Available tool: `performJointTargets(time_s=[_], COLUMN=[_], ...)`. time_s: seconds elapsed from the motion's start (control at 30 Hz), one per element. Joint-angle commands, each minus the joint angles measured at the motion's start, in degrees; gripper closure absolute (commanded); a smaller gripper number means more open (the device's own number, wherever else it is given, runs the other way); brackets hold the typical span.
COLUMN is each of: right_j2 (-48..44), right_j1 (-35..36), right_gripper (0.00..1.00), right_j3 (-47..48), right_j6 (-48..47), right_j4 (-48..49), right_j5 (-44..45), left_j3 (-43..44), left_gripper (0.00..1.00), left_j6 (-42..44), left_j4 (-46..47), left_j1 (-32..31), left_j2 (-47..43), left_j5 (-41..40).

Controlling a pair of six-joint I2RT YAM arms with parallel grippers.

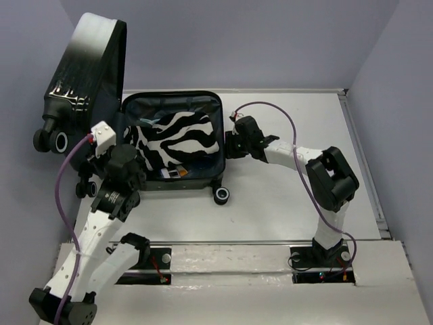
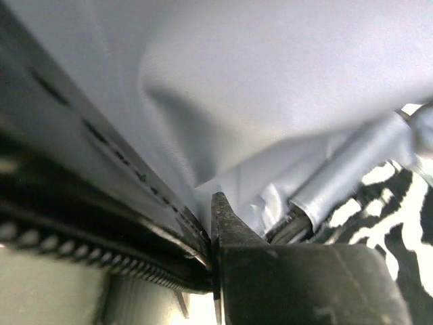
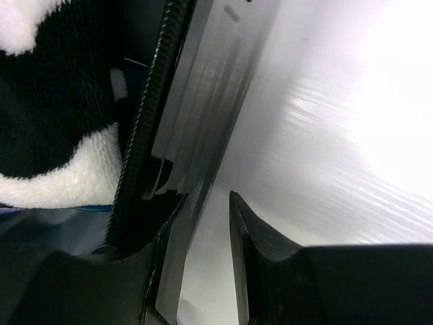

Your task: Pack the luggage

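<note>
The luggage (image 1: 203, 177) lies open on the table, with its black-to-silver lid (image 1: 88, 61) standing up at the far left. A zebra-striped cloth (image 1: 177, 137) lies in the base and also shows in the left wrist view (image 2: 399, 210). My left gripper (image 1: 127, 140) is at the hinge side. In its wrist view only one finger (image 2: 226, 227) shows, pressed against the lid's black zipper rim (image 2: 101, 230) under the grey lining (image 2: 257, 88). My right gripper (image 1: 229, 144) is open and has both fingers outside the base's right wall (image 3: 196, 115).
A black wheel (image 1: 221, 195) sticks out at the luggage's near right corner, and more wheels (image 1: 53, 140) hang under the raised lid. The white table (image 1: 291, 203) has a raised rim on the right. Grey walls close in the back and sides.
</note>
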Motion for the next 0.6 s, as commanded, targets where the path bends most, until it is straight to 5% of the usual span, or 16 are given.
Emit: performJointTargets(time_s=[0.0, 0.2, 0.43, 0.5, 0.57], right_j2=[-3.9, -5.6, -8.2, -12.4, -16.9], right_j1=[2.4, 2.4, 2.4, 0.4, -1.6], right_gripper=[0.63, 0.63, 0.63, 0.52, 0.44], right_j3=[-0.1, -4.3, -9.7, -12.4, -16.9], right_j6=[2.3, 6.6, 6.9, 6.7, 6.9], right_j4=[8.6, 12.4, 13.0, 13.0, 13.0], right_j5=[-3.9, -4.5, 0.1, 0.7, -0.4], left_j3=[0.1, 1.9, 4.1, 5.0, 7.8], left_gripper=[0.94, 0.94, 0.94, 0.94, 0.74], left_j6=[-5.1, -2.6, -3.7, -3.2, -3.1], left_j4=[8.7, 4.7, 7.3, 8.3, 9.5], left_j1=[-14.4, -33.5, -49.4, -54.1, -56.0], left_j2=[-8.1, -10.5, 1.8, 5.2, 6.8], left_j5=[23.5, 30.0, 33.0, 33.4, 35.2])
